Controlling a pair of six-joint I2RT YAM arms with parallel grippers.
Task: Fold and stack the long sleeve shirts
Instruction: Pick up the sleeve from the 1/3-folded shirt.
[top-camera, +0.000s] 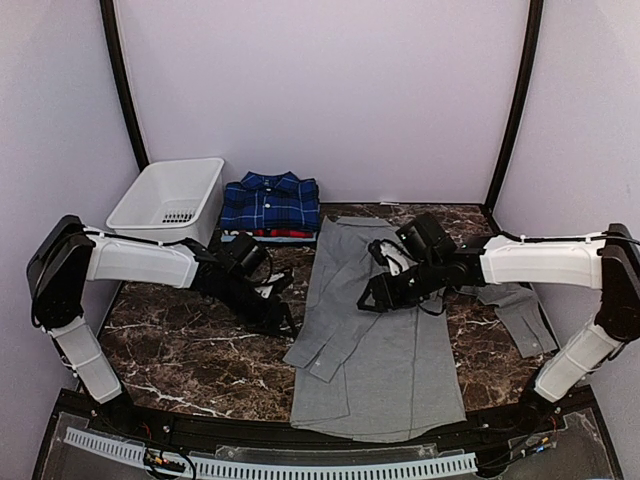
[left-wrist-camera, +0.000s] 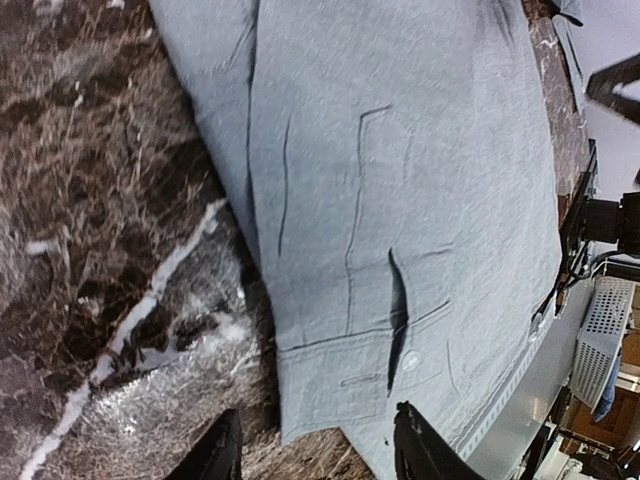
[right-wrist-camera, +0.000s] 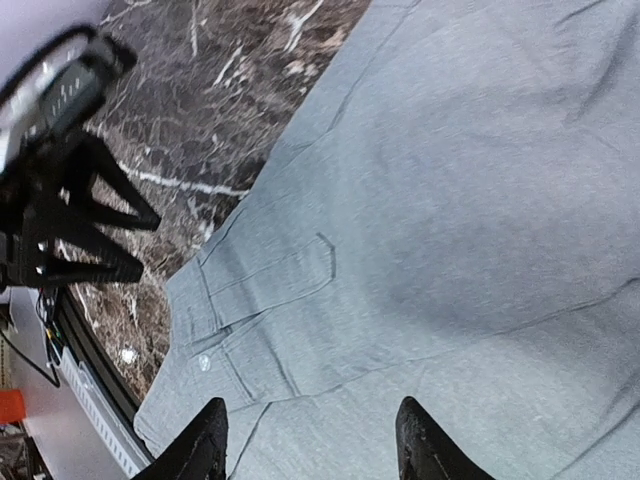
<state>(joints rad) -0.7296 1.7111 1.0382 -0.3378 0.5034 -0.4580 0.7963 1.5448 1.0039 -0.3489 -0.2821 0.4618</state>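
One grey shirt (top-camera: 385, 350), hem at table (top-camera: 180, 350) edge

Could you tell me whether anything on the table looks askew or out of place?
The grey shirt is lopsided: one sleeve is folded in along its left side, while the other sleeve sprawls out on the table to its right. The folded stack at the back looks tidy.
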